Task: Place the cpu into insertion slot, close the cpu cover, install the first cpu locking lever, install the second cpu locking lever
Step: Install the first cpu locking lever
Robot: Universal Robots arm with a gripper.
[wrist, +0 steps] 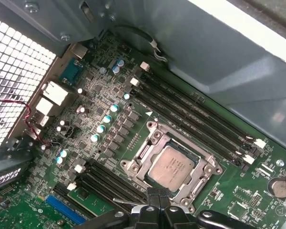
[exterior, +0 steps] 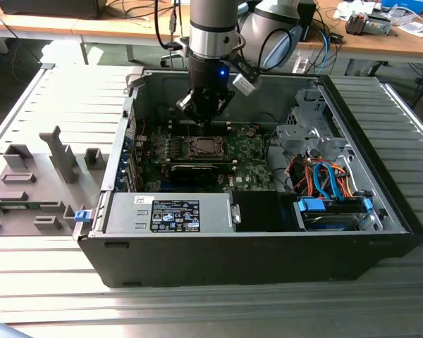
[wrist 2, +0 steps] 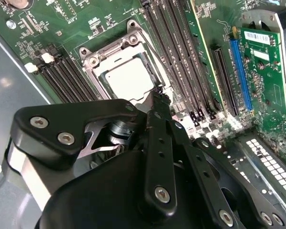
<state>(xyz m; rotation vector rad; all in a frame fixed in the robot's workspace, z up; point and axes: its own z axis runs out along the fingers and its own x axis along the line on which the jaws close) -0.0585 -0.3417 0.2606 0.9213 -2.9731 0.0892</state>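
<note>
The cpu point(wrist: 170, 165), a dull silver square, lies flat in the insertion slot point(wrist: 154, 135) on the green board inside the open computer case point(exterior: 218, 264). The cpu cover point(wrist: 144, 151), a silver frame, lies down around the chip, whose top shows through the cut-out. My gripper point(wrist: 158, 193) hangs just above the slot's edge with its black fingertips pressed together and nothing visibly between them. A thin metal lever point(wrist: 128, 202) sticks out beside the fingertips. In the second wrist view the gripper point(wrist 2: 157, 95) reaches to the edge of the cpu point(wrist 2: 128, 78).
Long black memory slots point(wrist: 190, 114) flank the socket on both sides. A blue card slot point(wrist 2: 240, 76) and a green card point(wrist 2: 267, 86) lie nearby. The case walls, a power supply point(exterior: 173, 213), blue and orange cables point(exterior: 324, 179) and a grey fixture point(exterior: 35, 186) outside the case surround the work area.
</note>
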